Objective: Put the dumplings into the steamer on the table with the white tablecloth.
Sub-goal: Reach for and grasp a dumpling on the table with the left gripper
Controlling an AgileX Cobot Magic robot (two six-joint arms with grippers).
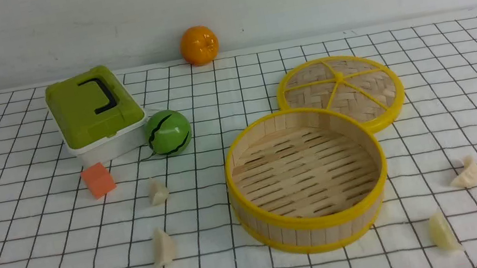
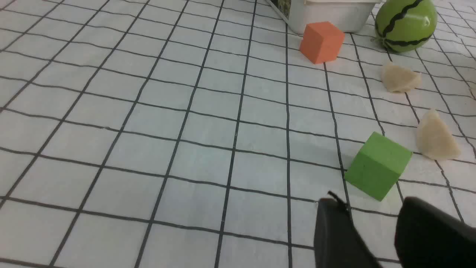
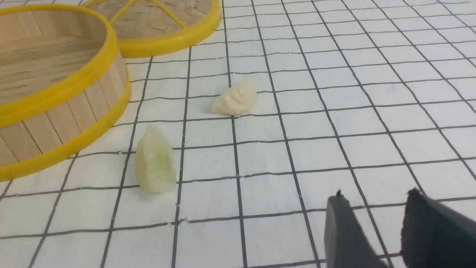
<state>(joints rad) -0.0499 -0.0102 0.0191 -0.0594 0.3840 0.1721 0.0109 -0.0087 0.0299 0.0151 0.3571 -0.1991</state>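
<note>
The steamer [image 1: 253, 219] stood empty on the white tablecloth [image 1: 15, 232], its slatted floor bare. None of the dumplings [image 1: 163, 248] was in it yet. Two lay to the steamer's left, well apart from its wall, and two lay to its right, nearer its base. The lid [image 1: 341, 91] lay flat just behind the steamer. The green box [image 1: 91, 106], further left and behind, was closed, so its contents were hidden.

The left claw [image 2: 372, 203] and right claw [image 3: 375, 196] both hung with fingers apart, holding nothing. The first pick would likely go best with the fingers straddling a dumpling across its thin width and closing gently. The claw should then lift clear of the yellow rim before letting go over the slats. On the left, the green cube [image 2: 377, 165] needed avoiding.
</note>
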